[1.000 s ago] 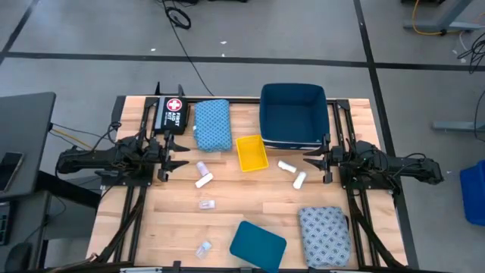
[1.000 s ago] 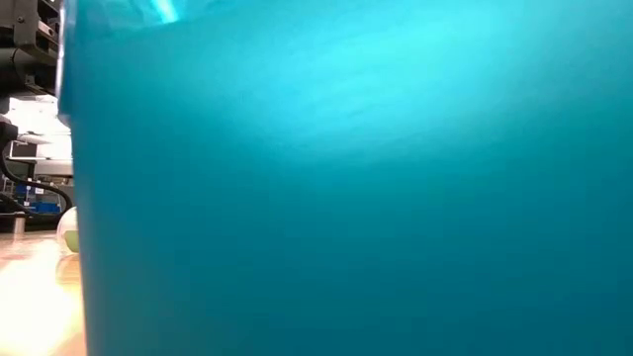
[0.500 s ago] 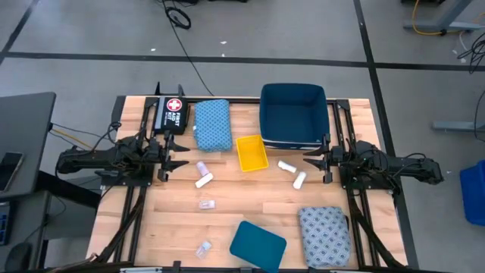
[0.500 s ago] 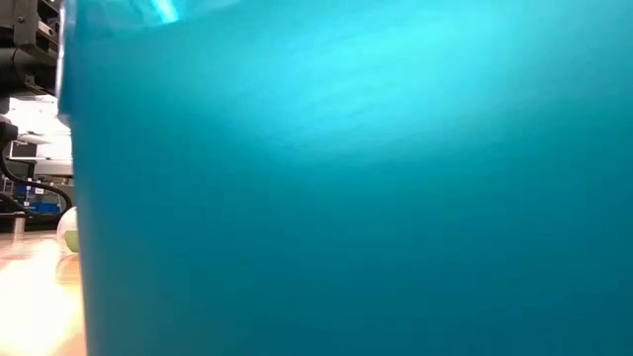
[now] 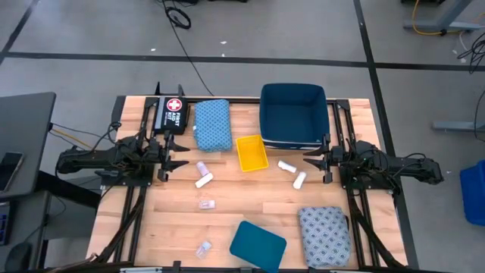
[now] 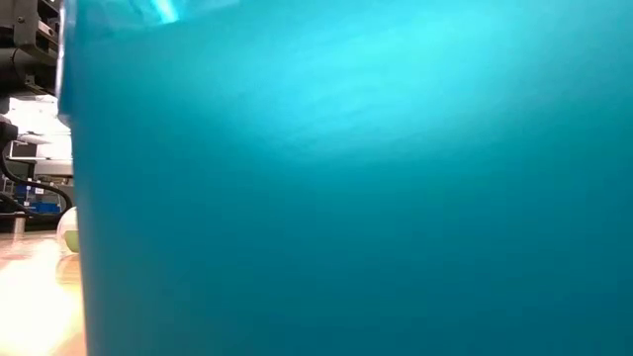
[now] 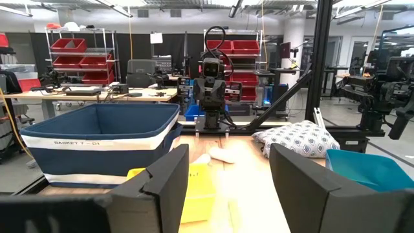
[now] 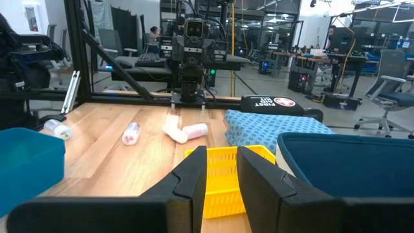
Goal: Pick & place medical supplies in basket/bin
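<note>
Several small white rolls lie on the wooden table: two (image 5: 203,174) near my left gripper (image 5: 179,157) and two (image 5: 292,173) near my right gripper (image 5: 311,158). Two clear bottles (image 5: 206,204) (image 5: 203,249) lie nearer the near edge. The blue pad (image 5: 212,123) lies flat at the far side. The grey-blue pad (image 5: 324,235) lies at the near right. Both grippers are open, hover at the table's sides and touch nothing. The dark blue basket (image 5: 294,114) stands at the far edge.
A small yellow bin (image 5: 251,152) stands in front of the basket. A black case with a red-and-white cross (image 5: 170,114) lies at the far left. A teal container (image 5: 258,245) sits at the near edge and fills the low view (image 6: 346,178). Bare wood lies mid-table.
</note>
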`<state>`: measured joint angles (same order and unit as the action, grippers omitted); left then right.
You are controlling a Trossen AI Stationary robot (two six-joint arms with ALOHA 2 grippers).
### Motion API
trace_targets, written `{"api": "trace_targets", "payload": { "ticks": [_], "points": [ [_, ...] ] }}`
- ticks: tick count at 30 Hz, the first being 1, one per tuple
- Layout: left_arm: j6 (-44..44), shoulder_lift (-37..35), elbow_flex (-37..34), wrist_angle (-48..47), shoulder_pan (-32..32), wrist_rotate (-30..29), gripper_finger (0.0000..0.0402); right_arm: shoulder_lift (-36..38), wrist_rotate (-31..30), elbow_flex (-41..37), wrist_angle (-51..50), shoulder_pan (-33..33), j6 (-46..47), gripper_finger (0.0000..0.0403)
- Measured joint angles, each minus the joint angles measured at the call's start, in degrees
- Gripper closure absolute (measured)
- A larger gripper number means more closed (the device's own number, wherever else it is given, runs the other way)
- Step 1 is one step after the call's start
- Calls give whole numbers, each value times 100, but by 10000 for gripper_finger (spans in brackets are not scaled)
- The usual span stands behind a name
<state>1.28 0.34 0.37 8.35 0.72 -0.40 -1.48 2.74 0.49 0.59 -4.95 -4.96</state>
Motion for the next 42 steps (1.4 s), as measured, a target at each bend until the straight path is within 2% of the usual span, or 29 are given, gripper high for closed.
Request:
{"api": "trace_targets", "payload": {
  "ticks": [24,37,42],
  "points": [
    [-3,2,1,4,0,0,200,-2,-1,0,0,0,-2,307],
    [-337,1,1,4,-1,85,200,-1,-56,-2,40,0,100,307],
    [-537,2,1,6,0,88,200,3,-360,-2,267,-4,-614,307]
  ]
}}
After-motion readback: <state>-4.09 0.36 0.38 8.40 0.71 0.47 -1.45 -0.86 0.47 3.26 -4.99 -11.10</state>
